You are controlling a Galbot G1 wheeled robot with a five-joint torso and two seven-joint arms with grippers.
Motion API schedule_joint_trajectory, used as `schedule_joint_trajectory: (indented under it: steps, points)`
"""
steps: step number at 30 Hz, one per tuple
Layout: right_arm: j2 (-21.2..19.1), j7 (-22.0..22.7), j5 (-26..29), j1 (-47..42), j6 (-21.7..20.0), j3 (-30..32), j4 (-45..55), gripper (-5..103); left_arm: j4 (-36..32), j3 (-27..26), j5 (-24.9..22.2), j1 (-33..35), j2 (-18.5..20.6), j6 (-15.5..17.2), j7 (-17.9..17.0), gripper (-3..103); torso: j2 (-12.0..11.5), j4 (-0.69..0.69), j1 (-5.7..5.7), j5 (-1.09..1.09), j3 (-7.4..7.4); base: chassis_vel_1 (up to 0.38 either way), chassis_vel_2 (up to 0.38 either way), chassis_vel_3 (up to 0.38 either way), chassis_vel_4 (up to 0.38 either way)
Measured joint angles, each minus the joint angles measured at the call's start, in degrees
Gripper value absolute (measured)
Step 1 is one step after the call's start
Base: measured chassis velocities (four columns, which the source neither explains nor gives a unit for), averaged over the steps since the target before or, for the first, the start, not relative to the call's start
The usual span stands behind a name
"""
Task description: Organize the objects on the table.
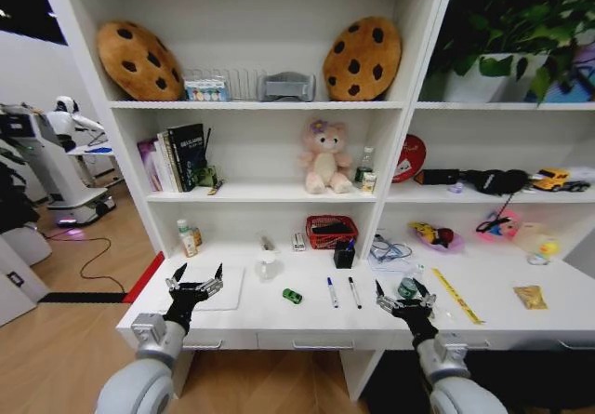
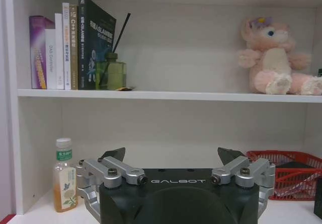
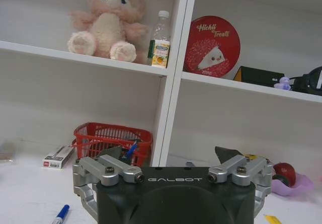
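Two pens (image 1: 342, 292) between open hands (image 1: 194, 278)

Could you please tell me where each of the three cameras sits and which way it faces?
Head view: on the robot's head, looking forward and down at the table and shelving; both arms show, left gripper and right gripper open.
Left wrist view: behind the left gripper, facing the books shelf.
Right wrist view: behind the right gripper, facing the red basket.
All three share the pink teddy bear.

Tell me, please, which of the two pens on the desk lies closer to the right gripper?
The right-hand pen; the other pen lies beside it, toward the green toy car, farther from the right gripper.
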Motion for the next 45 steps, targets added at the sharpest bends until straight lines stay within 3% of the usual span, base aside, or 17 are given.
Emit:
schedule_joint_trajectory:
  steps: [5,7,10,12,13,14,15,18,19,26,29,31,34,37,38,40,45]
  points:
    - [-4.76,-2.22,0.37,3.07,-1.04,-3.13,-2.43,100,0.00,0.01,0.00,0.00,0.00,0.00,0.05,100,0.00,-0.01,0.01,0.07,0.00,-0.122,-0.119,0.107,0.140]
    - [-12.21,-5.20,4.91,5.46,-4.38,-4.39,-4.18,100,0.00,0.01,0.00,-0.01,0.00,-0.01,0.08,100,-0.01,0.03,0.01,-0.02,0.01,-0.028,-0.041,0.026,0.031]
    - [-15.36,-7.98,8.51,6.08,-6.37,-4.64,-4.84,100,0.00,0.00,0.00,-0.01,0.00,-0.02,0.07,100,0.00,0.00,0.01,0.00,0.01,0.000,0.000,0.000,0.000]
    - [-21.33,-15.22,14.61,7.87,-9.56,-5.61,-6.04,100,0.00,0.00,0.00,-0.01,0.01,-0.02,0.05,100,-0.01,0.02,0.01,-0.03,0.01,0.024,0.054,-0.033,-0.040]
    - [-21.33,-15.22,14.61,7.87,-9.56,-5.61,-6.04,100,0.00,0.00,0.00,-0.01,0.01,-0.02,0.05,100,-0.01,0.02,0.01,-0.03,0.01,0.024,0.055,-0.011,-0.040]
    - [-24.57,-19.87,17.56,9.98,-11.29,-7.25,-7.13,100,0.01,-0.01,0.00,-0.01,0.01,-0.02,0.04,100,-0.01,0.01,0.01,-0.01,0.01,0.000,0.000,0.000,0.000]
    - [-24.57,-19.87,17.56,9.98,-11.29,-7.25,-7.13,100,0.01,-0.01,0.00,-0.01,0.01,-0.02,0.04,100,-0.01,0.01,0.01,-0.01,0.01,0.000,0.000,0.000,0.000]
    - [-29.53,-26.77,22.02,18.16,-14.75,-13.73,-11.42,100,0.01,-0.01,0.00,-0.01,0.01,-0.02,0.03,100,-0.01,0.01,0.01,-0.01,0.01,0.000,0.000,0.000,0.000]
    - [-29.53,-26.77,22.02,18.16,-14.75,-13.73,-11.42,100,0.01,-0.01,0.00,-0.01,0.01,-0.02,0.03,100,-0.01,0.01,0.01,-0.01,0.01,0.000,0.000,0.000,0.000]
    - [-28.49,-27.89,29.81,43.24,-20.83,-36.01,-23.26,100,0.01,0.00,0.00,0.00,0.01,-0.01,0.01,100,-0.01,0.02,0.01,0.00,0.02,0.000,0.000,0.000,0.000]
    - [-27.33,-27.96,31.10,48.08,-22.59,-40.28,-25.43,100,0.01,0.00,0.00,-0.01,0.01,-0.01,0.00,100,-0.01,0.01,0.01,-0.01,0.01,0.000,0.000,0.000,0.000]
    - [-26.32,-27.25,31.67,52.61,-24.33,-44.28,-27.02,100,0.00,0.00,0.00,-0.01,0.00,-0.01,0.00,100,-0.01,0.03,0.01,-0.02,0.01,0.000,0.000,0.000,0.000]
    - [-24.81,-21.26,31.65,58.06,-28.19,-50.47,-27.75,100,0.00,-0.01,0.00,-0.01,0.01,0.00,-0.01,100,-0.01,0.02,0.02,-0.03,0.01,0.000,0.000,0.000,0.000]
    - [-24.36,-19.68,31.17,58.72,-29.86,-51.32,-27.57,100,0.00,-0.01,0.00,-0.01,0.01,0.00,-0.01,100,-0.01,0.01,0.01,-0.02,0.01,0.000,0.000,0.000,0.000]
    - [-23.36,-17.49,30.16,59.27,-32.91,-52.06,-26.83,100,0.00,0.00,0.00,-0.01,0.00,0.00,-0.01,100,-0.01,0.00,0.01,-0.02,0.01,0.000,0.000,0.000,0.000]
    - [-23.22,-17.37,29.64,59.26,-33.02,-52.18,-26.74,100,0.00,0.00,0.00,0.00,0.01,0.00,-0.01,100,-0.01,0.00,0.00,-0.02,0.01,0.000,0.000,0.000,0.000]
    - [-22.13,-20.95,25.18,58.29,-33.42,-52.25,-28.20,100,0.00,0.00,0.00,-0.01,0.01,0.01,-0.01,100,-0.01,0.00,0.00,-0.02,0.00,0.000,0.000,0.000,0.000]
